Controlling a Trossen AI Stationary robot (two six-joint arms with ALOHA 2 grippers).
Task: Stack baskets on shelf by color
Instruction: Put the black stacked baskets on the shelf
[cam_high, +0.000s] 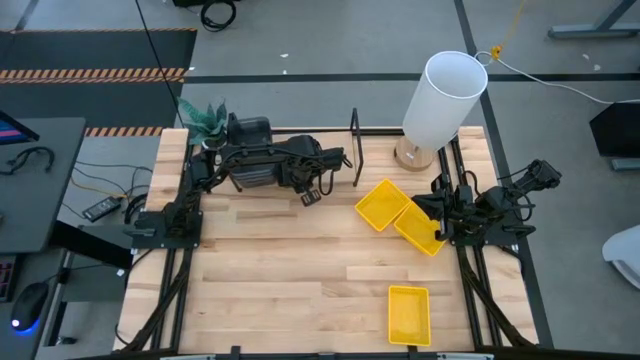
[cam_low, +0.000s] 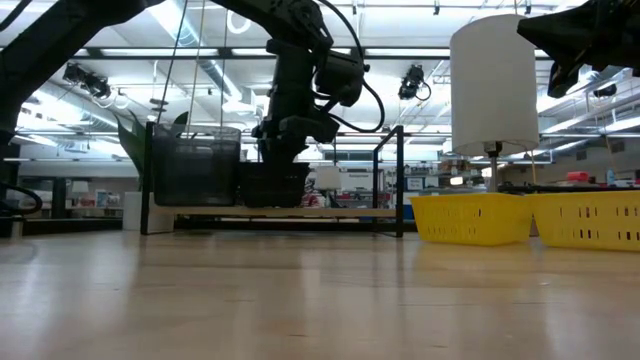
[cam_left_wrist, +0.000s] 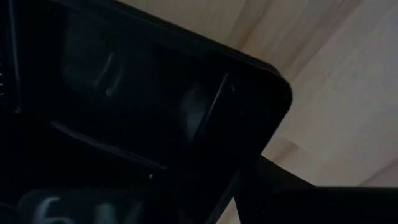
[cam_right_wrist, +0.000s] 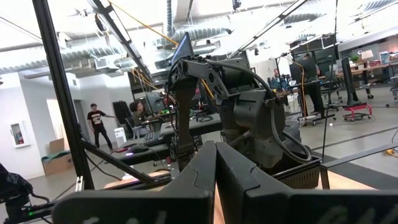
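Observation:
The shelf (cam_low: 330, 212), a low light-wood board in a black frame, stands at the table's far side. On it are a grey basket stack (cam_low: 195, 165) and, to its right, a black slatted basket (cam_low: 272, 186). My left gripper (cam_low: 279, 152) points straight down into the black basket, whose rounded corner (cam_left_wrist: 273, 84) fills the left wrist view. Three yellow baskets lie on the table: two touching (cam_high: 384, 204) (cam_high: 421, 231) at the right, one (cam_high: 408, 312) near the front edge. My right gripper (cam_right_wrist: 216, 180) is shut and empty, held back at the right edge.
A tall white cylinder (cam_high: 441, 98) stands on a wooden foot at the far right, beside the shelf's upright end loop (cam_high: 355, 148). A green plant (cam_high: 204, 117) sits at the far left corner. Bare wooden tabletop (cam_high: 280, 280) lies in front of the shelf.

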